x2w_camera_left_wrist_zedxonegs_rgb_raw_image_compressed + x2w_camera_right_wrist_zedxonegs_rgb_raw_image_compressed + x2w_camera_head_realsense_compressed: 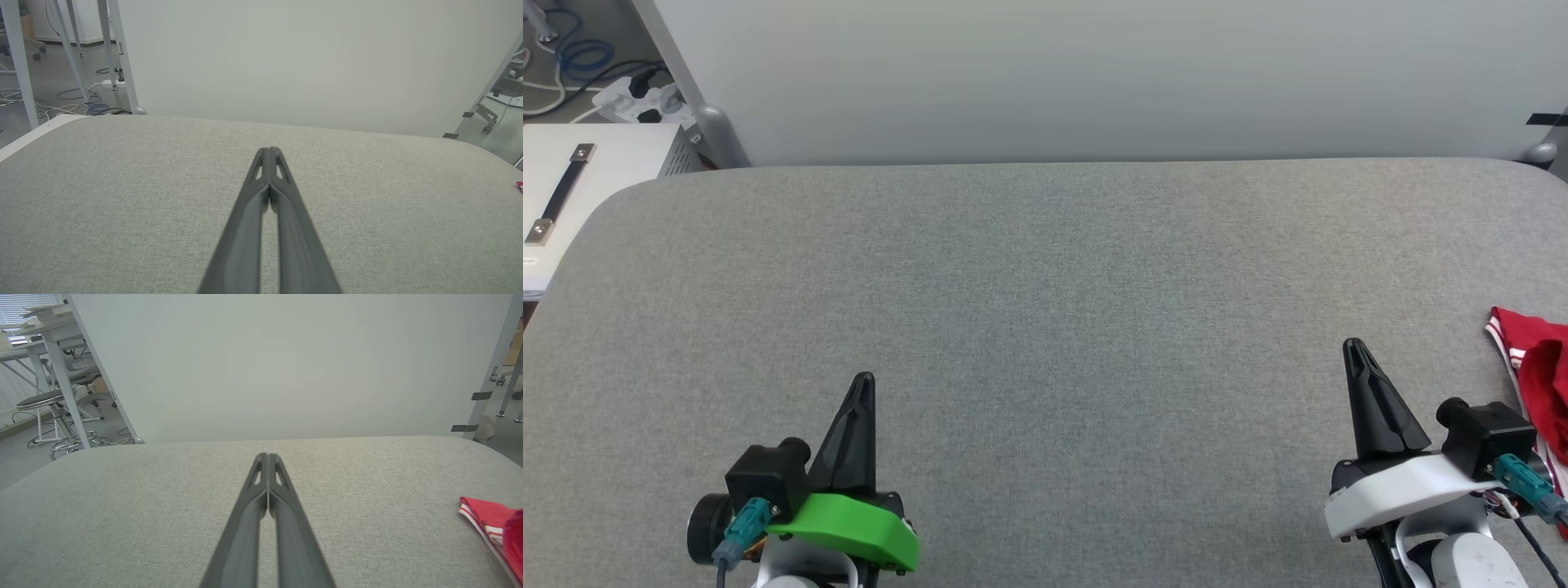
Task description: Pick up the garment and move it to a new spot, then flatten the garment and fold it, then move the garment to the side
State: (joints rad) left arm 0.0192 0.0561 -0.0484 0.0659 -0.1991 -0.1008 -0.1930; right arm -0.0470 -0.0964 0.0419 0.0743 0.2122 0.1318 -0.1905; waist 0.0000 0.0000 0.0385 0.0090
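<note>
The garment [1535, 376], red with red-white striped trim, lies bunched at the right edge of the grey table, partly cut off by the head view's border. The right wrist view catches its edge [492, 522] at the lower right, and a sliver of red [519, 185] shows at the far right of the left wrist view. My right gripper [1354, 347] is shut and empty, just left of the garment and apart from it. Over the table's front left, my left gripper [864, 382] is shut too, holding nothing. Both pairs of fingers [269, 153] [267, 457] point toward the far wall.
The grey fabric-covered table [1045, 286] spreads wide between and beyond the grippers, ending at a pale panel wall [1094, 73]. A white cabinet with a black handle [560, 196] stands off the far left corner, with cables and a power strip [637, 98] behind it.
</note>
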